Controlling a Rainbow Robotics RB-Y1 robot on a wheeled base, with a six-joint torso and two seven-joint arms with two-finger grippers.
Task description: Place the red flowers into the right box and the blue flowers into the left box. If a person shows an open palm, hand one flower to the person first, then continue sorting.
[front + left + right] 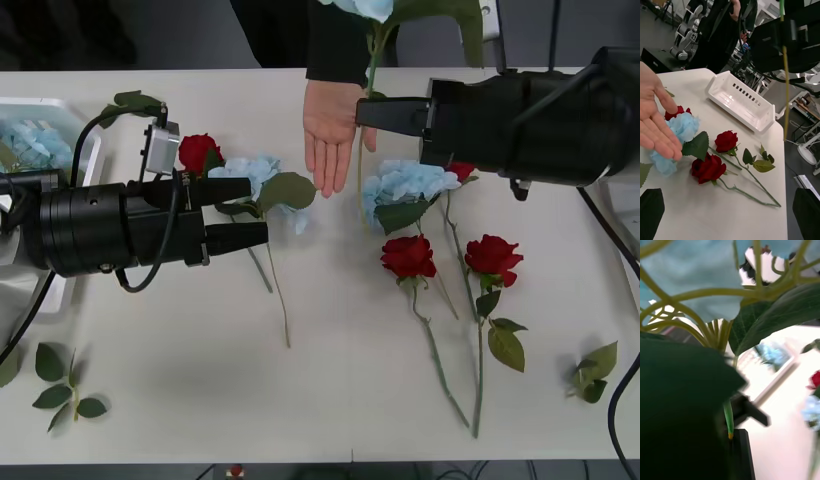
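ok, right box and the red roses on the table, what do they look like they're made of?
Right box: looks like moulded white plastic, glossy, with light glare on its floor and a row of slots in one wall. Red roses: likely fabric petals, matte and velvety with no shine, on thin green stems that look like plastic, possibly wired.

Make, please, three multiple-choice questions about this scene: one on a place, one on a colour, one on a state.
1. Where is the person's open hand?
A. at the near edge of the table
B. over its far side, between the two arms
C. on a rose

2. The flower in the right pincer is:
A. red
B. yellow
C. blue

3. The left pincer is:
A. open and empty
B. shut on a rose
C. shut on a leaf

Answers: 1 B, the palm lies between both arms; 2 C, pale blue petals top the gripped stem; 3 A, the fingers stand apart, nothing between them.
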